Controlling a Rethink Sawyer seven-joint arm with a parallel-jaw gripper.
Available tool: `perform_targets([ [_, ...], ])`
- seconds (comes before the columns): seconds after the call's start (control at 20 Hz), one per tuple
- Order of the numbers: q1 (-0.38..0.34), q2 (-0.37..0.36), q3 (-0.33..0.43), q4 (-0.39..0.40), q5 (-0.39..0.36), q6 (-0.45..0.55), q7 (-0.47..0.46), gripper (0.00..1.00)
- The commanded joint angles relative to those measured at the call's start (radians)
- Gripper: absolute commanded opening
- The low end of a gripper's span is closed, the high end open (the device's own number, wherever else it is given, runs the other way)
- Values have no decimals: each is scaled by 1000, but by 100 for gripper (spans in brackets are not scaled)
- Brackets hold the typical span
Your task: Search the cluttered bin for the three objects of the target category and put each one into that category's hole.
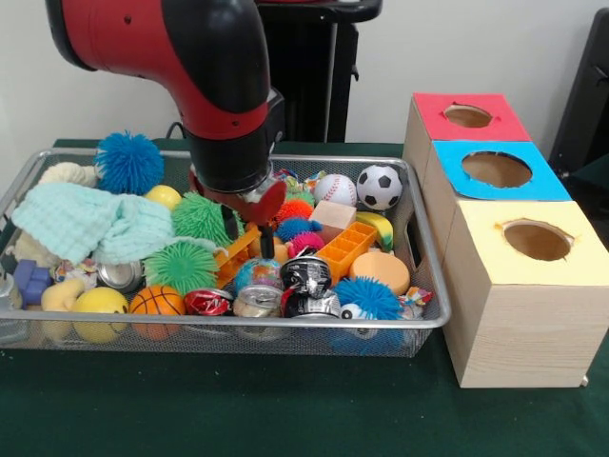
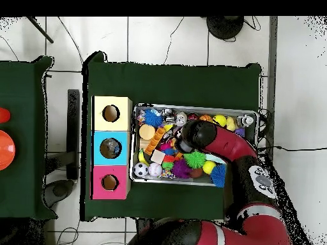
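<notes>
A wire mesh bin (image 1: 430,286) (image 2: 191,107) is packed with clutter: a baseball (image 1: 334,188), a soccer ball (image 1: 379,187), a small basketball (image 1: 156,301), crushed cans (image 1: 305,285), spiky rubber balls in green (image 1: 181,266) and blue (image 1: 128,162), and orange plastic trays (image 1: 347,249). My gripper (image 1: 249,235) hangs low over the bin's middle. Its two black fingers (image 1: 267,243) stand apart, straddling an orange tray piece (image 1: 237,255) without closing on it. In the overhead view the arm's wrist (image 2: 197,134) hides the gripper.
Three wooden boxes with round holes stand beside the bin: red-topped (image 1: 468,115) (image 2: 110,182), blue-topped (image 1: 497,169) (image 2: 110,148), yellow-topped (image 1: 536,240) (image 2: 110,113). A mint cloth (image 1: 86,221) covers the bin's left part. Green felt (image 1: 285,409) covers the table.
</notes>
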Motion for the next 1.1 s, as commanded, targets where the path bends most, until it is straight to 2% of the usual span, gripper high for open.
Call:
perform_targets([
  [0.05, 37, -23, 44, 97, 46, 85, 142, 100],
  [0.25, 52, -2, 28, 99, 36, 55, 140, 100],
  [0.45, 62, 83, 8, 54, 13, -5, 141, 100],
  [0.95, 111, 190, -57, 12, -25, -56, 144, 100],
  [1.1, 116, 227, -74, -11, -29, -34, 134, 100],
])
